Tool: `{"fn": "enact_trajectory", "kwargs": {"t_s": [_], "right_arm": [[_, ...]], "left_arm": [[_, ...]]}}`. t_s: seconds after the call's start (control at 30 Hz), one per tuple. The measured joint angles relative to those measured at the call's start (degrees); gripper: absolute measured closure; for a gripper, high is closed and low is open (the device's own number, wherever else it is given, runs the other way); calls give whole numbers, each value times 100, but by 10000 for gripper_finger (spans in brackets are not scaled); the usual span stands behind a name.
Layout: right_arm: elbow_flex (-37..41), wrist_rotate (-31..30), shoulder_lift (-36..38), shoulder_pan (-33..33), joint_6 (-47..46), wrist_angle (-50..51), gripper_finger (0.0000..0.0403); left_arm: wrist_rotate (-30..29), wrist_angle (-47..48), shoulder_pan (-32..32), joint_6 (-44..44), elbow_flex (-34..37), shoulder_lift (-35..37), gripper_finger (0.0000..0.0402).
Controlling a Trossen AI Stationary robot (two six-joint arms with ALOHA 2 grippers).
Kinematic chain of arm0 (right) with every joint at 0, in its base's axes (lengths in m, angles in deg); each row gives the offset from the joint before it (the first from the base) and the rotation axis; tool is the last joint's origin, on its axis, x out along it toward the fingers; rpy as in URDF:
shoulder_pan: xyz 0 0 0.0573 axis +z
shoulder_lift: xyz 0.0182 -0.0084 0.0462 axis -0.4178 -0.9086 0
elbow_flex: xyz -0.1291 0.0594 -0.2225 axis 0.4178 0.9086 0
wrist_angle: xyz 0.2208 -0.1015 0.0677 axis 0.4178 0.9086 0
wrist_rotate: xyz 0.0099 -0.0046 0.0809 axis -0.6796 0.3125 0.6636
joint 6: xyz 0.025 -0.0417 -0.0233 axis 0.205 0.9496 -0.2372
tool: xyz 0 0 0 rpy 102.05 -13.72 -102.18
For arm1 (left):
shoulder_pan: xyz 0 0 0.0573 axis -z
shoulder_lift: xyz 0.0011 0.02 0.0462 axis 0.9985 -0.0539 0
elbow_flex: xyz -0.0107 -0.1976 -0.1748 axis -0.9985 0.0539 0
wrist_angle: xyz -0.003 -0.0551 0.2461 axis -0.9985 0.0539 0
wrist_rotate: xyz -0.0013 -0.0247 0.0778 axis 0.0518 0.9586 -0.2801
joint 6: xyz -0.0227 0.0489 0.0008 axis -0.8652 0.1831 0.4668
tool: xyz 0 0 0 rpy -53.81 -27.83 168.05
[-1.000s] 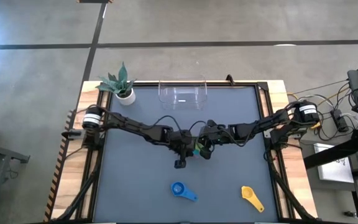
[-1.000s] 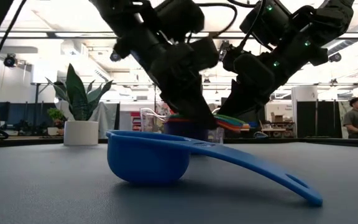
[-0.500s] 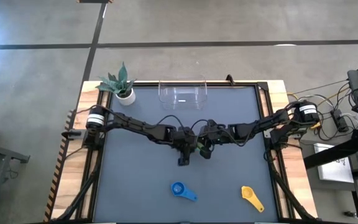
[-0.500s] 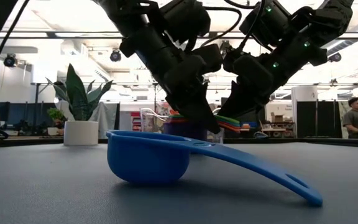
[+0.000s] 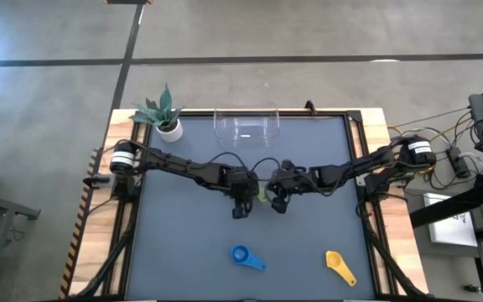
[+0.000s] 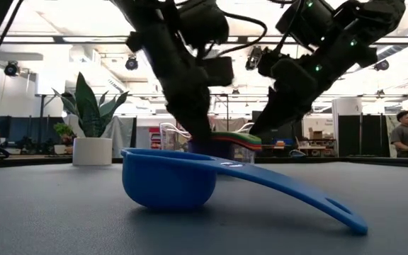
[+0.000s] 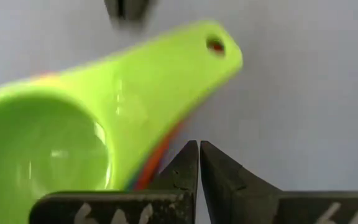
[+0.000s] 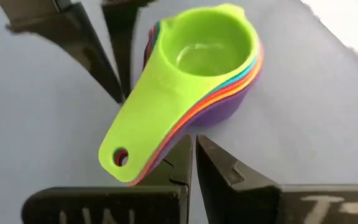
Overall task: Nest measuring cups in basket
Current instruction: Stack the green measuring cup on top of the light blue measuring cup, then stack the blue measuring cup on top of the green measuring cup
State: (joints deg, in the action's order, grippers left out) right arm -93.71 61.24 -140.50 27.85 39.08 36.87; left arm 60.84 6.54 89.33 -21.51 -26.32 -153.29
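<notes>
A nested stack of measuring cups [image 8: 197, 56], green on top with teal, orange, red and purple below, sits on the table's middle [image 5: 261, 195]. My left gripper [image 7: 199, 146] is shut beside the stacked handles, on the stack's left [image 5: 240, 208]. My right gripper [image 8: 193, 142] is shut close under the handles' other side [image 5: 275, 201]. A blue cup [image 5: 241, 255] and a yellow cup [image 5: 338, 264] lie apart near the near edge. The clear basket [image 5: 246, 126] stands at the far edge. My left gripper's shut fingertips stand right at the edge of the stacked handles [image 7: 173, 134], pointing down from above; whether they touch I cannot tell. My right gripper's shut tips sit next to the purple cup's underside [image 8: 219, 112], slanting down from the right; touch cannot be told.
A small white pot with a plant [image 5: 164, 117] stands at the far left corner. The blue cup [image 6: 168, 177] rests upright on its bowl with its handle slanting down to the table. Open table lies between the stack and the basket.
My left gripper has drawn back a little toward the far-left and stands more upright. The stacked handles, slanting up toward the right gripper before, now lie level and closer together. The right gripper has stayed almost where it was.
</notes>
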Motion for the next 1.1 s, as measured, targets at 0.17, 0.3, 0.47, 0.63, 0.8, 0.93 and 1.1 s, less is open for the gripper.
{"fn": "enact_trajectory", "kwargs": {"t_s": [0.17,0.3,0.47,0.63,0.8,0.93,1.1], "right_arm": [[100,-171,351,-2,61,173,390],[241,-316,707,0,51,408,390],[579,-333,1191,31,118,322,390],[869,-326,1709,76,362,311,390],[973,-331,2119,74,531,198,390],[983,-328,2378,75,737,268,390],[999,-333,2925,102,833,576,390]], "left_arm": [[16,676,88,-45,8,364,401],[16,799,253,-220,102,642,402],[63,326,729,-331,635,1035,402],[477,-1512,1220,-407,1580,1453,402],[826,-1983,1510,-873,1858,1494,401],[855,-2172,1673,-932,1771,1316,383],[860,-2199,1693,-1066,1631,1117,325]]}}
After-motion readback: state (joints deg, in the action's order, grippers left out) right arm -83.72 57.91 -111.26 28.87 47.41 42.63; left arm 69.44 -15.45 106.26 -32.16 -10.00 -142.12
